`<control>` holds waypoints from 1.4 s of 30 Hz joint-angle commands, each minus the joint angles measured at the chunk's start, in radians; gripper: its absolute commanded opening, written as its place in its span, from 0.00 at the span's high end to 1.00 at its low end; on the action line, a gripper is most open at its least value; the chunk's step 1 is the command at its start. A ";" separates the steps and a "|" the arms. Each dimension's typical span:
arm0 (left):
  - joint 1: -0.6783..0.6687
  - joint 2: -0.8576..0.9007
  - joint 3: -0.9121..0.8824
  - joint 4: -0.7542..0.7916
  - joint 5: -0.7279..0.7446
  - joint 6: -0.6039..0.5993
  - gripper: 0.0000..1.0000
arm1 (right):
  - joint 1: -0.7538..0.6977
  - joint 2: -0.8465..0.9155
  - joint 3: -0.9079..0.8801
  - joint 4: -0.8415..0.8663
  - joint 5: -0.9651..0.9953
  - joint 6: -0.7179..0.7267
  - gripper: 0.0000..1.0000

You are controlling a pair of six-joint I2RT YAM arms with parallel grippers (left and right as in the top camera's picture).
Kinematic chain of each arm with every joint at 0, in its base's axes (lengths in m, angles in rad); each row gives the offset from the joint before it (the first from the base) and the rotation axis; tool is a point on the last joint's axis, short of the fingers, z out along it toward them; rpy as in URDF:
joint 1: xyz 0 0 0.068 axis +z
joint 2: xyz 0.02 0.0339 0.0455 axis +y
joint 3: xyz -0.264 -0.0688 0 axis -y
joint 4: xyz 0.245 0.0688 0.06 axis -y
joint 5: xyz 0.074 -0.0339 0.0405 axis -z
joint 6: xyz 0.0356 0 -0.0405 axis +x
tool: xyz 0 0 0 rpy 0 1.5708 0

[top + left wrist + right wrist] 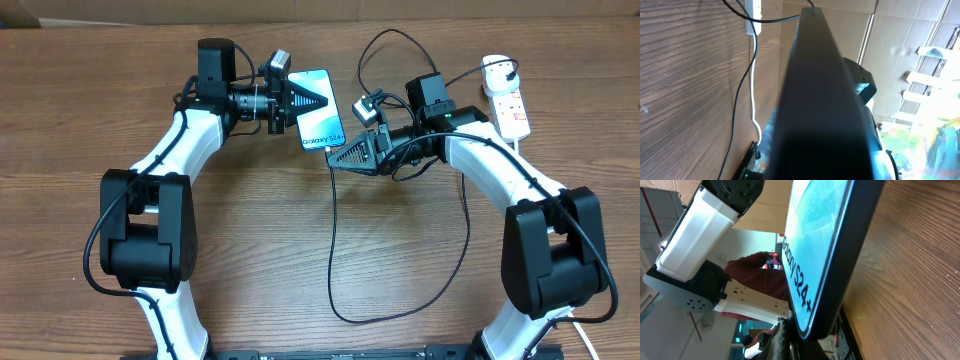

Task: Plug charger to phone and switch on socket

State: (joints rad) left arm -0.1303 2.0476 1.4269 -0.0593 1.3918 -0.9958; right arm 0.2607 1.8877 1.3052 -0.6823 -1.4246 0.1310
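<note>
Holds the phone — rigid, slick, fragile — aloft, pinched in the left gripper; nips the limp charger by its stiff tip in the right gripper, just beside the phone's end.

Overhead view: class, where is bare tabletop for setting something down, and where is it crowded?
Bare wood lies left of the left arm, and front-centre between that arm and the charger cable's loop. Crowded at the back: phone, left gripper, right gripper, socket.
</note>
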 commanded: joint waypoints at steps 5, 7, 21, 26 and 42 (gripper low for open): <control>-0.002 -0.008 0.016 0.004 0.057 -0.015 0.96 | -0.011 -0.027 0.018 0.005 -0.009 0.000 0.96; -0.001 -0.008 0.016 0.004 0.056 -0.015 0.96 | -0.011 -0.027 0.018 0.004 -0.008 0.000 0.96; -0.002 -0.008 0.016 0.004 0.057 -0.030 0.96 | -0.011 -0.027 0.018 0.004 -0.005 0.000 0.96; -0.002 -0.008 0.016 0.004 0.056 -0.030 0.96 | -0.011 -0.027 0.018 0.004 -0.005 0.000 0.96; -0.009 -0.008 0.016 0.004 0.041 -0.030 0.96 | 0.003 -0.027 0.018 0.005 -0.005 0.000 0.96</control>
State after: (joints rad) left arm -0.1307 2.0476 1.4269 -0.0593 1.3911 -1.0183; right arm 0.2619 1.8877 1.3052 -0.6815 -1.4250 0.1310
